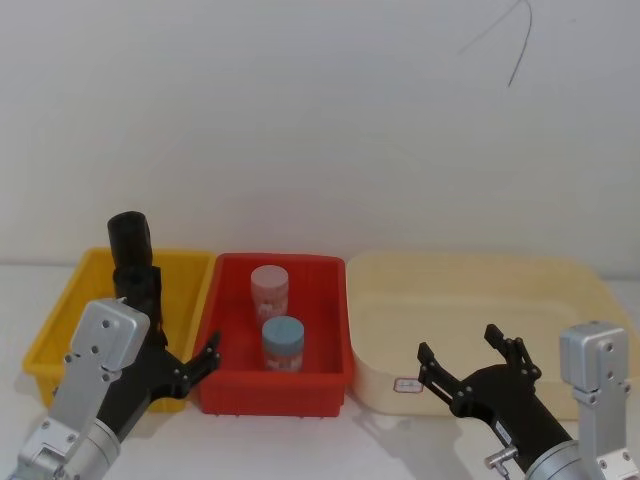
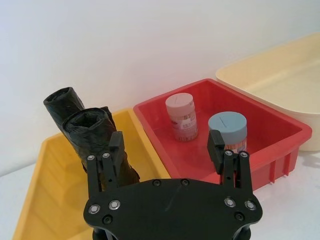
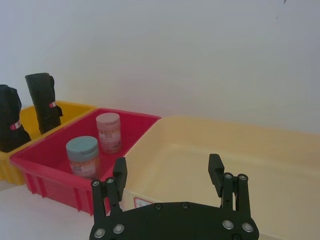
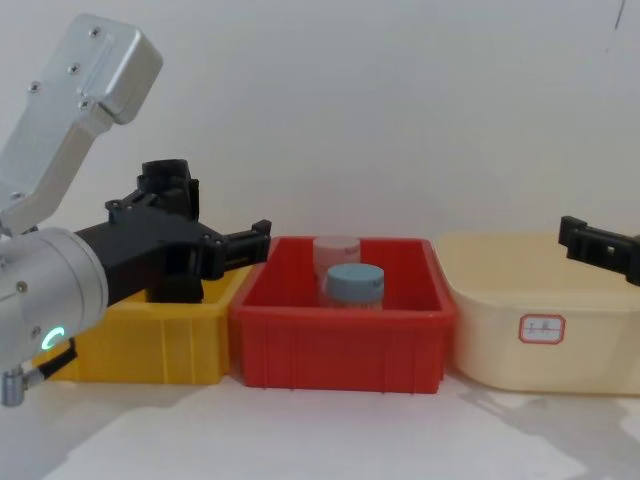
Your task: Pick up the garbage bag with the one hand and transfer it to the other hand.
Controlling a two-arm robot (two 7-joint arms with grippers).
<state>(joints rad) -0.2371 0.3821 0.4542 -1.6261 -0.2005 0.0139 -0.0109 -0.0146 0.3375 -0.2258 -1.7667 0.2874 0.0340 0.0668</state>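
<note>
Your robot's thick silver left arm (image 4: 45, 270), its green ring light (image 4: 50, 338) glowing, reaches in from the left edge. The black two-finger left gripper (image 4: 212, 215) hangs above the yellow plastic bin (image 4: 150, 335), jaws spread wide, one fingertip over the left rim of the red plastic bin (image 4: 340, 350). Black shapes behind the gripper merge with its body and cannot be told apart. In the red bin stand a clear blue-lidded jar (image 4: 355, 283) and, just behind it, a pink-lidded jar (image 4: 335, 245). At right sits a cream plastic tub (image 4: 500, 320) bearing a white label (image 4: 542, 328); above it, at the edge, juts your black right gripper (image 4: 600, 248). All three containers line a white table (image 4: 320, 430).
</note>
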